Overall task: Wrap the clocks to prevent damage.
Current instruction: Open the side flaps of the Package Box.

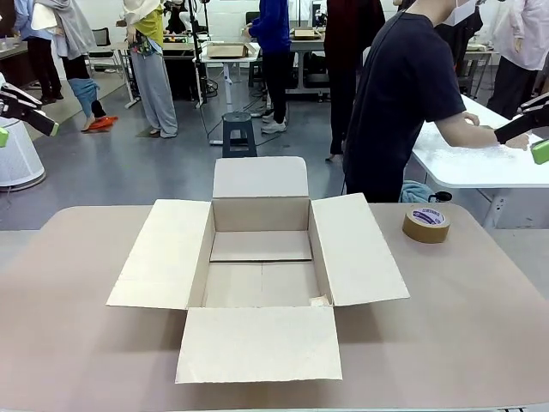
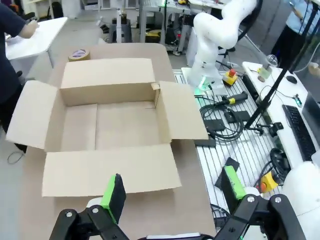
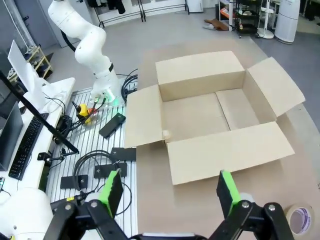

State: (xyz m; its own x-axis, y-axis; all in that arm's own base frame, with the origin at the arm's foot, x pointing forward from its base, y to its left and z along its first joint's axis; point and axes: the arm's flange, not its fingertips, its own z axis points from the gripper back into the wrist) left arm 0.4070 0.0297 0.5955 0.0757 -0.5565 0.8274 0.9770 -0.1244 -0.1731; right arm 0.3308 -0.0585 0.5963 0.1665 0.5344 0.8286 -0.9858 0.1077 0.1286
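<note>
Front view: open cardboard box [image 1: 257, 287] sits mid-table with all four flaps folded out, presumably so wrapped items can go straight in. Its floor is bare. Near the far right corner lies a tape roll [image 1: 426, 223], flat and well apart from the box, likely staged for sealing. At the far side a person [image 1: 403, 94] is turned to a white side table [image 1: 463, 167], hands on it. Where the clocks are I cannot tell; possibly on that side table. Judgement: wrapping not yet begun.

Arms: the left gripper [image 2: 172, 186] and right gripper [image 3: 169, 181] hang high at either side, claws spread wide, holding nothing. They are probably parked clear to leave the table to the person.

View differences: wrist views look down into the box and confirm the bare floor into its corners. They also take in the robot-side bench with cables [image 2: 225, 120] and a keyboard [image 3: 25, 145]. Front view supplies the person's posture.
</note>
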